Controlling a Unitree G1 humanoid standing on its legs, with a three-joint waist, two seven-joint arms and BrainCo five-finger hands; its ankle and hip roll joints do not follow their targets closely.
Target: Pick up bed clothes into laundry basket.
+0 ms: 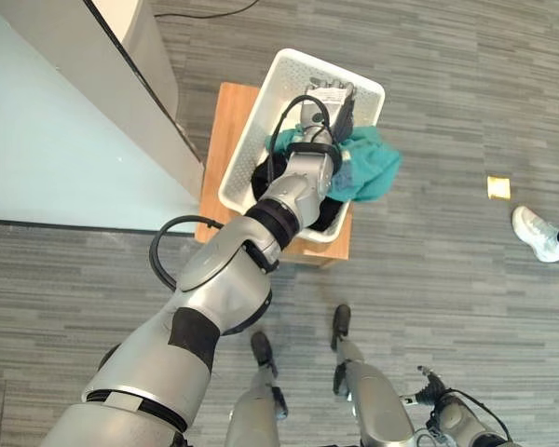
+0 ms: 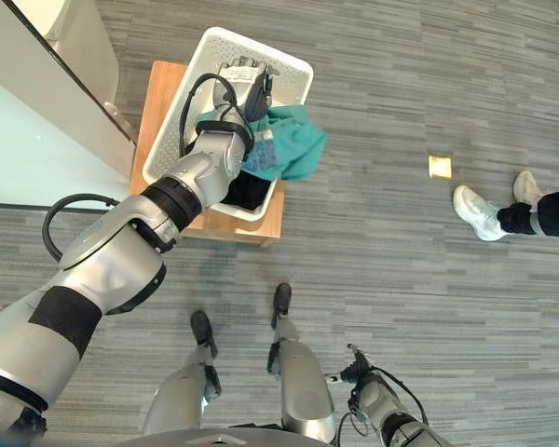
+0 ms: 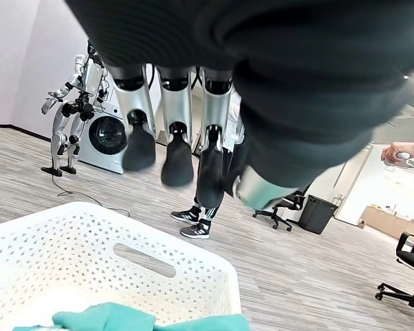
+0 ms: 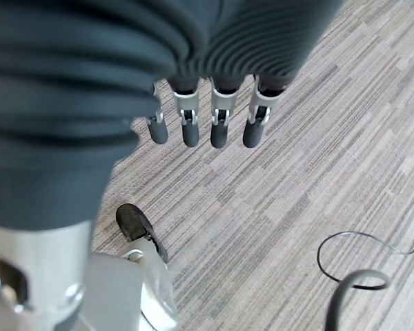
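Teal bed clothes (image 1: 371, 166), soft, light and floppy, heaped in white laundry basket (image 1: 257, 119) and spilling over its rim; best pinched at a bunched fold; left hand (image 3: 167, 121) above, fingers closing, empty.

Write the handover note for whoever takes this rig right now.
Left hand: fingers closing, over the white laundry basket, holding nothing.
Right hand: open, hanging low at the robot's side over the floor.
Teal cloth: in the basket but draped over its right rim; dark clothes lie inside. Basket sits on a wooden stool.
Left to do: probably tuck the teal cloth fully in.
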